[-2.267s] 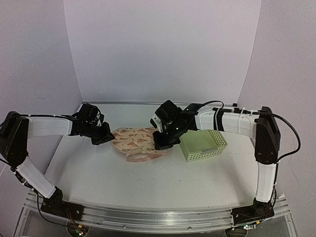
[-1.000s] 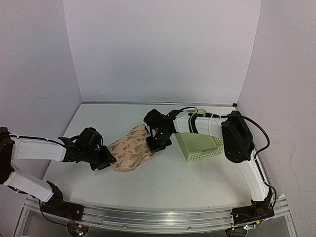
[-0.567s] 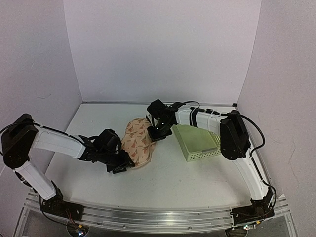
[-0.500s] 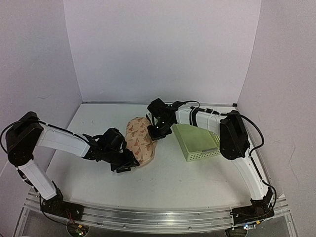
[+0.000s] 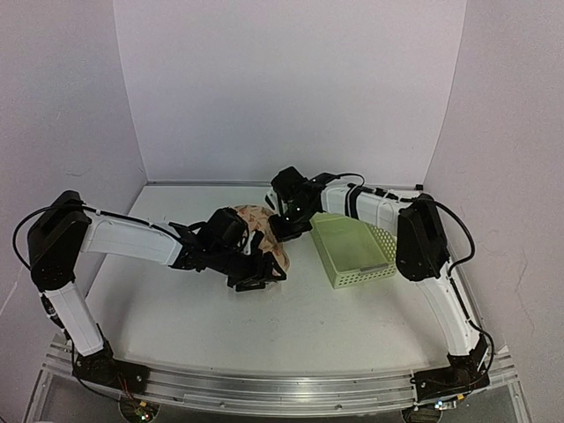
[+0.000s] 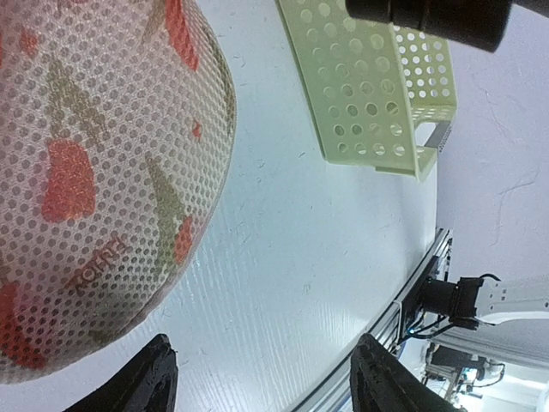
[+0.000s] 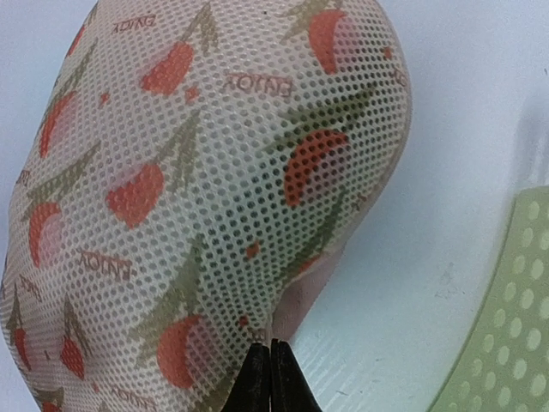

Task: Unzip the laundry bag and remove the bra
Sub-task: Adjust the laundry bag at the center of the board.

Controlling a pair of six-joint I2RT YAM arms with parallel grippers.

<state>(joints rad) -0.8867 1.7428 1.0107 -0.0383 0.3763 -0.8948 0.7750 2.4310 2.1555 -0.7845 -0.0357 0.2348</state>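
The laundry bag (image 5: 260, 231), beige-pink mesh with orange-red prints, lies mid-table between both grippers. It fills most of the right wrist view (image 7: 206, 197) and the upper left of the left wrist view (image 6: 94, 172). My right gripper (image 5: 284, 231) is at the bag's far right end; its fingertips (image 7: 271, 378) are shut on the bag's seam edge. My left gripper (image 5: 260, 278) hangs at the bag's near side, open (image 6: 270, 382), with only bare table between its fingers. The bra is hidden from view.
A pale green perforated plastic basket (image 5: 357, 251) stands just right of the bag, close to the right arm, and shows in the left wrist view (image 6: 369, 94). The table's front rail (image 5: 264, 388) runs along the near edge. White walls enclose the back and sides.
My left gripper swung from the bag's left end round its near side toward the middle and opened, letting go. The bag turned to lie lengthwise front to back; the right gripper stayed shut.
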